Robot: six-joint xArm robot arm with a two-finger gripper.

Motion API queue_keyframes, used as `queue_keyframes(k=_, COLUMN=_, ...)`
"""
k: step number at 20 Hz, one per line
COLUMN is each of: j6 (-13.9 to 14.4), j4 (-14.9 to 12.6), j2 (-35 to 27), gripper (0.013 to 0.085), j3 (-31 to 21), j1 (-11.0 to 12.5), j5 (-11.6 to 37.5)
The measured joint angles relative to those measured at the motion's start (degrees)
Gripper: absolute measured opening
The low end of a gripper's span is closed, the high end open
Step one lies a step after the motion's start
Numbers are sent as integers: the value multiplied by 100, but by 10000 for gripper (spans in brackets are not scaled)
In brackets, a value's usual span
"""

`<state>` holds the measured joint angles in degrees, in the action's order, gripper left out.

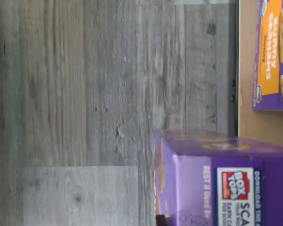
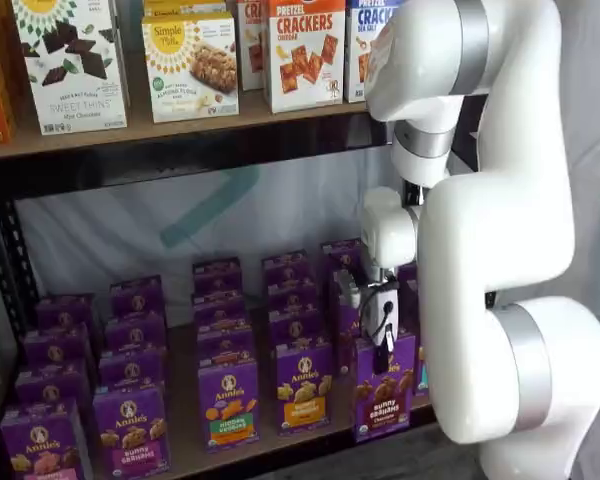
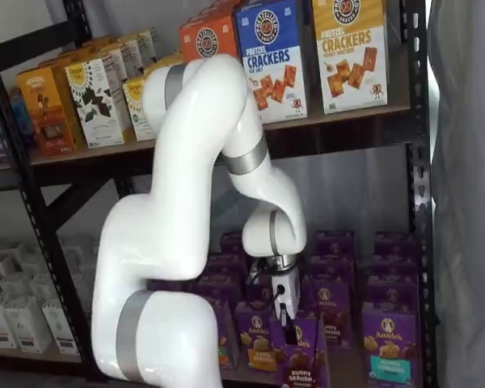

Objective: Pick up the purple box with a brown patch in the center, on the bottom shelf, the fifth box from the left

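Here, white arm bent downward, gripper [image 3: 292, 324] clamped on the purple box [image 3: 300, 360]

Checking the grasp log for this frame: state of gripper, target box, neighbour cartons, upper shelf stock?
gripper: down at the purple box's top, fingers closed on it.
purple box: upright, front of the bottom shelf, in the fingers; not clearly lifted.
yellow-orange band carton: upright, untouched.
pretzel cracker boxes: upright on the higher shelf.

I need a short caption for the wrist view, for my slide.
Wrist camera: top of the purple box close below, a yellow-banded carton on the bottom shelf, grey floor beyond.
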<state>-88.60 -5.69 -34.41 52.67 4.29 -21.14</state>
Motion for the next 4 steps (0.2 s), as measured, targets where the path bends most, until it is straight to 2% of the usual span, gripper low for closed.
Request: queue_keyframes(k=4, j6=15, j4=-18, j2=138, gripper=370, j3=-144, j1=2, j5=22)
